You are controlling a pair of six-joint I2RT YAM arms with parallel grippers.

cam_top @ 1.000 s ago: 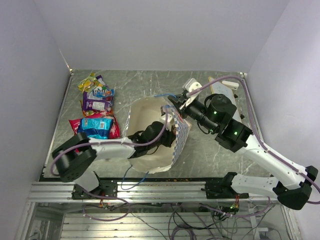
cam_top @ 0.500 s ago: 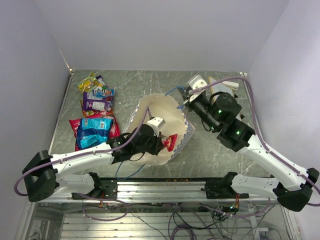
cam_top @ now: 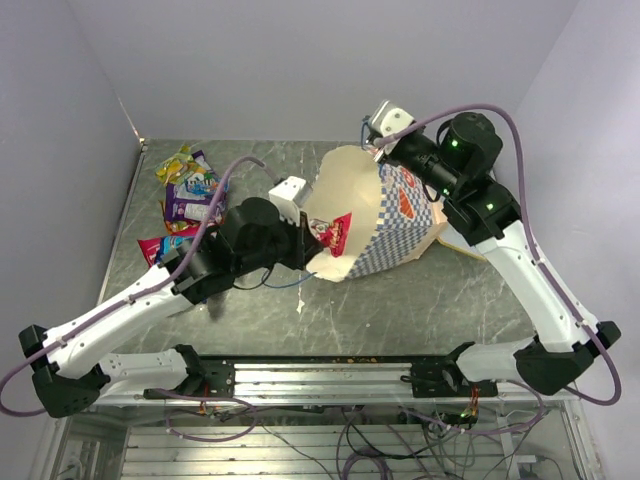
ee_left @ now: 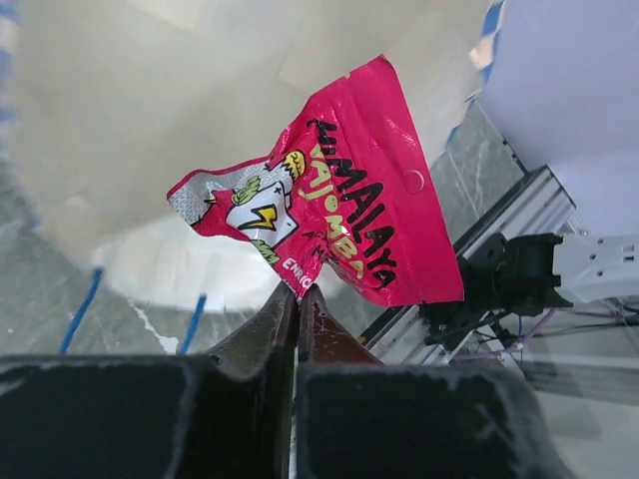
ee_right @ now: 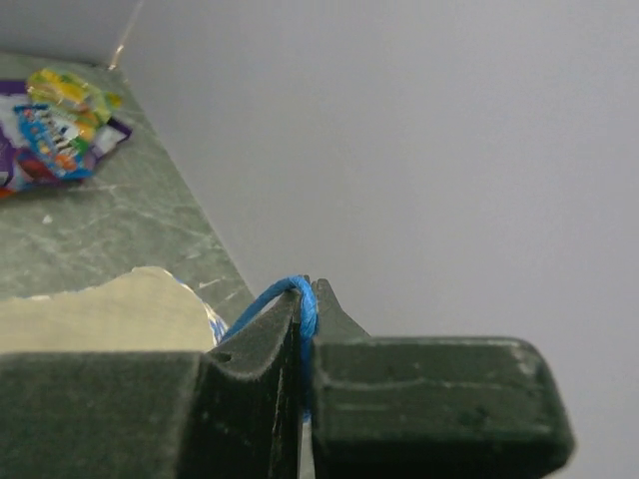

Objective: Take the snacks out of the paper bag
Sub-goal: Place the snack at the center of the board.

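- Jaws of the left gripper [ee_left: 298, 295] are pressed together on the bottom edge of a red packet [ee_left: 334, 220]. A second ago they were deep inside the paper bag [cam_top: 405, 225]; now they sit just at its mouth, with the packet held out in front.
- Right gripper [ee_right: 304, 304] is clamped tight on the blue string handle [ee_right: 285, 292], higher and farther back than before.
- Bag, which stood mouth-up mid-table, now hangs tilted, its cream inside facing left and its checkered side with an orange mark turned upward.
- Packet is glossy red-pink, with black and yellow lettering, a silver-white corner and a small round hole near one edge.
- Other snacks [cam_top: 190, 210] lie piled at the far left of the table [cam_top: 420, 310], unmoved.
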